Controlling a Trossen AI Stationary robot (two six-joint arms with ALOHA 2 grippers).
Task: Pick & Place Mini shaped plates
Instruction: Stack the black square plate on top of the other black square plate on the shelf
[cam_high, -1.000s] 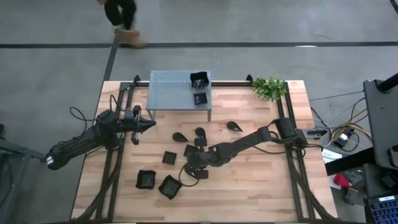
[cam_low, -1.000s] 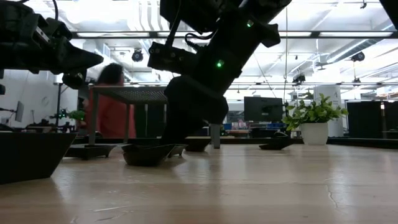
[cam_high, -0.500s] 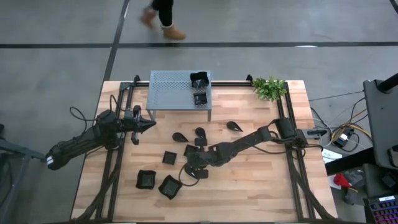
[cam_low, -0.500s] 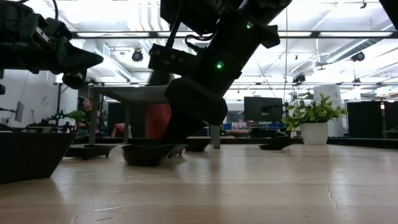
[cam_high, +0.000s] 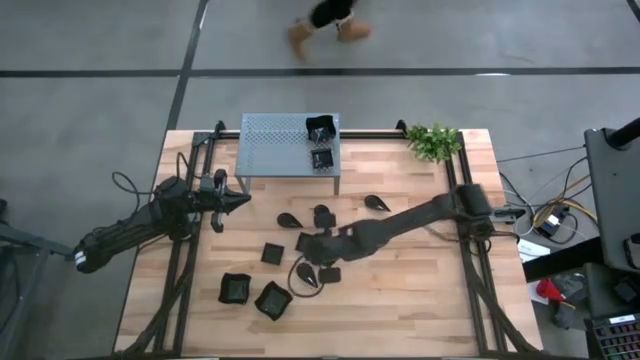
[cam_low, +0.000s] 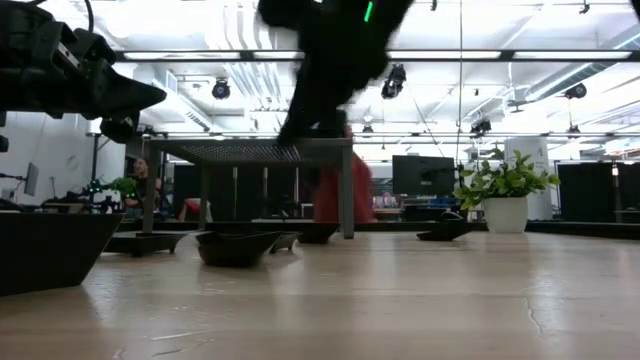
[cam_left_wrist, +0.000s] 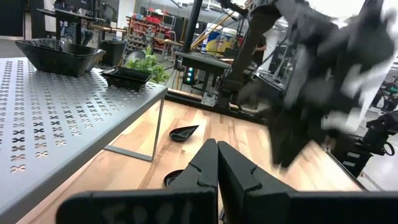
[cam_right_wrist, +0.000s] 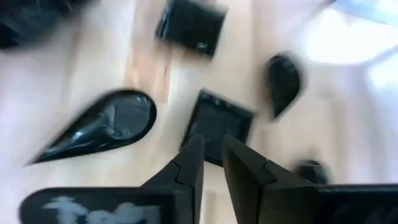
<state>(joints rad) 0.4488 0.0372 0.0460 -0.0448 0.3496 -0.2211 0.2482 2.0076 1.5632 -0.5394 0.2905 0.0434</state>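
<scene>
Below right gripper, jaws narrowly apart and empty, we see flat square plate just past fingertips, teardrop plate beside. Left gripper jaws together, shelf alongside.

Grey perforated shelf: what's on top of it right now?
Two black mini plates on the shelf, at its plant-side end: a deeper wavy-rimmed dish and a flat square plate. Nothing else shows.

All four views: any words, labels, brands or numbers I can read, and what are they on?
None can be read.
White marking on the left claw housing: too blurred.
White marking on the right claw housing: too blurred.
Small label on a square plate: too small and blurred.
</scene>
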